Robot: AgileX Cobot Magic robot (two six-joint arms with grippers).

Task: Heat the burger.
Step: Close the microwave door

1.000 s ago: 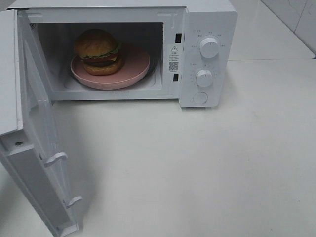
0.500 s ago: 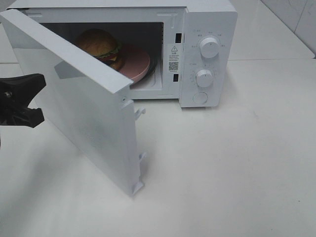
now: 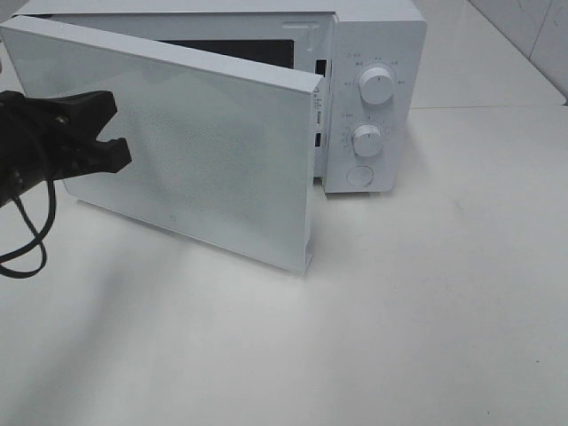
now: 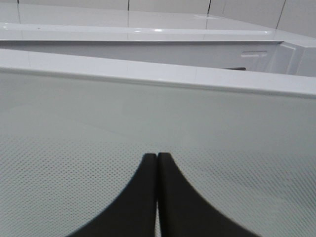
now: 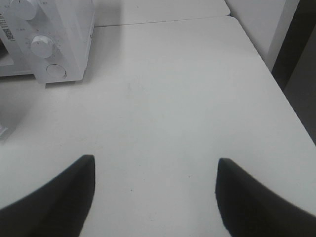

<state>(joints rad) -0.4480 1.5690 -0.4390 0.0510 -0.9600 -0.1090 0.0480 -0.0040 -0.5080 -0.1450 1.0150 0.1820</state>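
Observation:
The burger is hidden behind the door (image 3: 213, 169) of the white microwave (image 3: 373, 44). The door stands only slightly ajar, with a dark slit of the cavity showing above its top edge. My left gripper (image 3: 111, 131) is at the door's outer face near its hinge side. In the left wrist view my left gripper (image 4: 157, 156) is shut, with nothing between its black fingertips, which lie against the dotted door panel (image 4: 148, 113). My right gripper (image 5: 154, 170) hovers open and empty over the bare white table (image 5: 163, 98), to the right of the microwave (image 5: 64, 29).
Two round knobs (image 3: 376, 86) (image 3: 366, 139) and a round button (image 3: 358, 176) sit on the microwave's control panel. The white table (image 3: 426, 293) stretches in front and to the right. A black cable (image 3: 31, 240) hangs from the left arm.
The door has swung from wide open to nearly closed, covering the burger and pink plate. My left gripper came in from the left and followed the door toward the microwave.

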